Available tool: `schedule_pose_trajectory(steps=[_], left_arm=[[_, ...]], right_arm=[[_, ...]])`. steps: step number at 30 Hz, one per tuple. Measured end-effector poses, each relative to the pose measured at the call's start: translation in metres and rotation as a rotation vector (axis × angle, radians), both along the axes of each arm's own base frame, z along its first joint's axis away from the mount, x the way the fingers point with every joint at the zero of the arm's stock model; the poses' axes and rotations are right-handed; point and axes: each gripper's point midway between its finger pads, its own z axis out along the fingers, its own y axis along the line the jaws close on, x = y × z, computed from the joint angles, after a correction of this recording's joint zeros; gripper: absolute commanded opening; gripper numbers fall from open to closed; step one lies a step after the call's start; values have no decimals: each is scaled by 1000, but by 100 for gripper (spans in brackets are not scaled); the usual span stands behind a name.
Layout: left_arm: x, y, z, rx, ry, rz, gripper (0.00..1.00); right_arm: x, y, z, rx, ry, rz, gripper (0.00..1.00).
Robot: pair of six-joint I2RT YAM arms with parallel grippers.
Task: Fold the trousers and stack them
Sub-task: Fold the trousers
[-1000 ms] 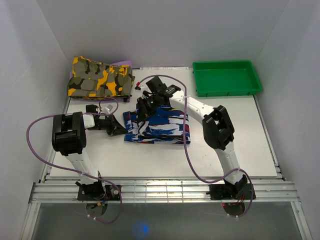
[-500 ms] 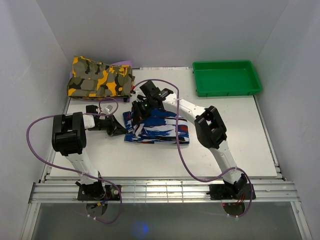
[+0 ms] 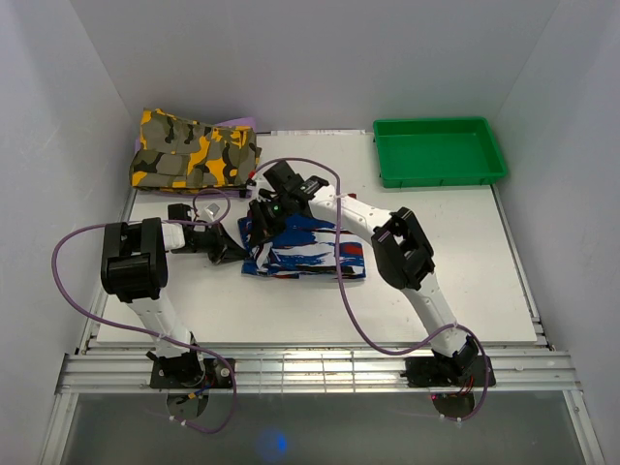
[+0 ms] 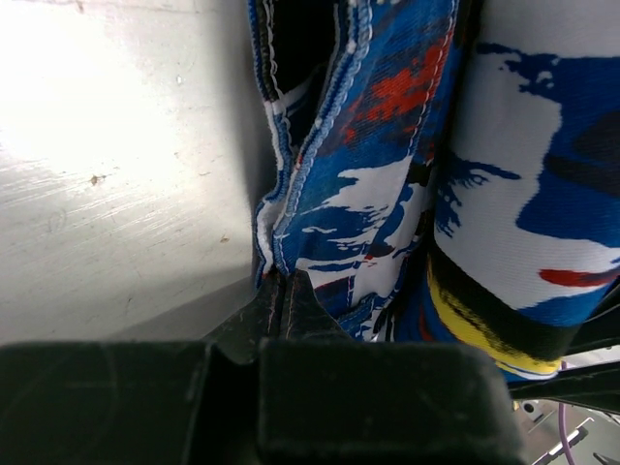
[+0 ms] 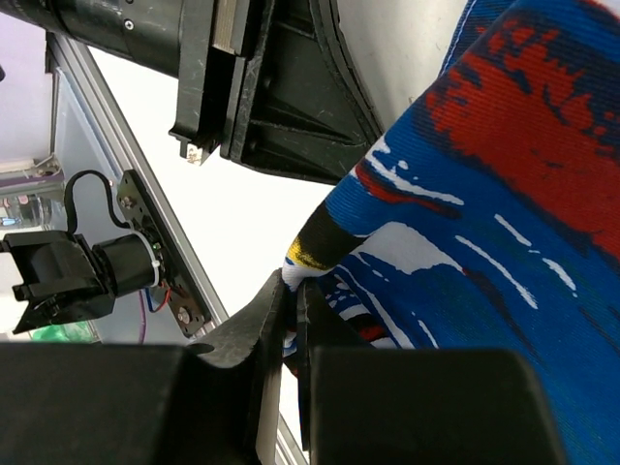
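Near the middle of the white bench (image 3: 320,310), a little left of centre, the trousers (image 3: 308,248) lie as a folded, roughly rectangular bundle of several layers. The cloth is a finely ribbed weave in royal blue, crossed by ragged brush-stroke streaks of white, red and black, with one yellow band. White double stitching runs along the seams in the left wrist view.

The left gripper (image 4: 281,289), matte black with wedge-shaped fingers, is pinched together on a stitched edge at the bundle's left side, low against the bench. The right gripper (image 5: 289,287) is likewise clamped on a fold of the trousers at the middle of the bundle's left end, close to the left gripper, and the cloth bulges out above its thin dark fingers.

The bench top is smooth and pale, with a few small specks and scuffs. A folded camouflage garment (image 3: 194,153) in yellow, olive and black sits at the far left corner. A rectangular green plastic tray (image 3: 441,124) with a raised rim sits at the far right, well apart from the trousers. Purple cables (image 3: 68,242) loop from both arms.
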Motion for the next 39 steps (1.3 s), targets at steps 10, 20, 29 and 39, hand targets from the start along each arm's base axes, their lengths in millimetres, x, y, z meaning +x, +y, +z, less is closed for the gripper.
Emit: schedule_pose_trajectory(steps=[10, 20, 29, 39], left_arm=[[0, -1, 0, -1, 4, 2, 0], [0, -3, 0, -1, 2, -1, 0], [1, -4, 0, 19, 19, -6, 28], [13, 38, 21, 139, -17, 42, 66]], right_arm=[[2, 8, -9, -4, 18, -7, 8], [3, 11, -8, 5, 24, -9, 26], [-1, 32, 26, 145, -8, 57, 62], [77, -47, 101, 265, -137, -24, 64]])
